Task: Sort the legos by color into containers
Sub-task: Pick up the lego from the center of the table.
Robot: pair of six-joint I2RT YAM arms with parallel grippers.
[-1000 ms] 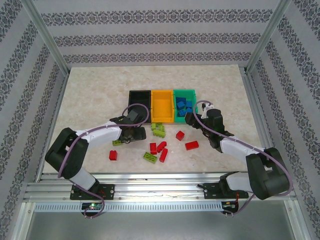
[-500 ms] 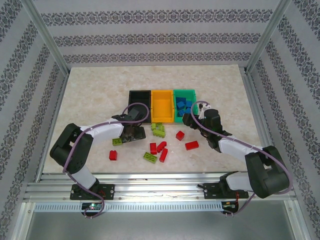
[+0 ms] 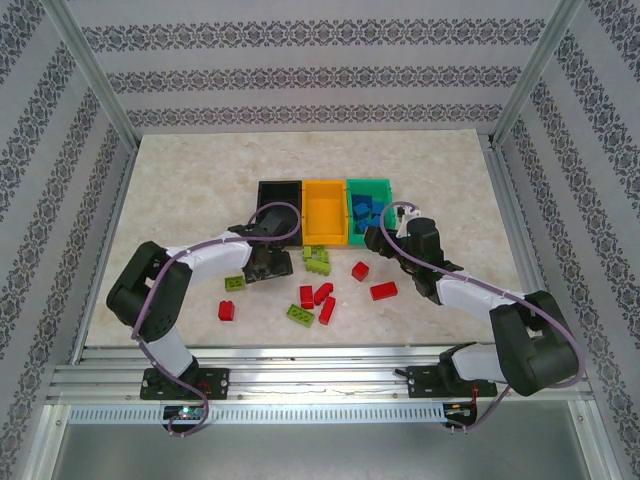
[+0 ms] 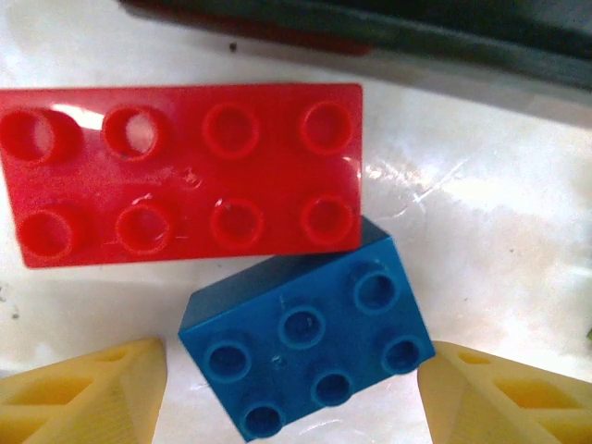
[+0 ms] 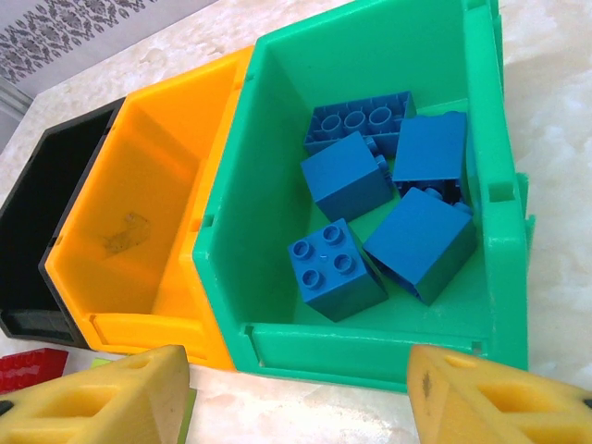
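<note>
A blue brick [image 4: 305,351] lies on the table between the yellow fingertips [image 4: 83,388] of my left gripper [image 4: 291,398], which is open and not touching it. A red brick [image 4: 185,171] lies touching the blue brick's far side. In the top view my left gripper [image 3: 268,262] sits low in front of the black bin [image 3: 262,190]. My right gripper [image 3: 375,238] is open and empty, just in front of the green bin [image 5: 277,166], which holds several blue bricks [image 5: 338,268]. The orange bin [image 5: 157,185] holds no bricks.
Red bricks [image 3: 383,291] and lime green bricks [image 3: 300,315] lie scattered on the marble table in front of the bins, between the arms. A green pair [image 3: 318,260] sits right of my left gripper. Metal frame posts stand along the table's sides.
My left gripper has crept slightly right and lower onto the bricks before the black bin. My right gripper shifted a little left at first, then held still.
</note>
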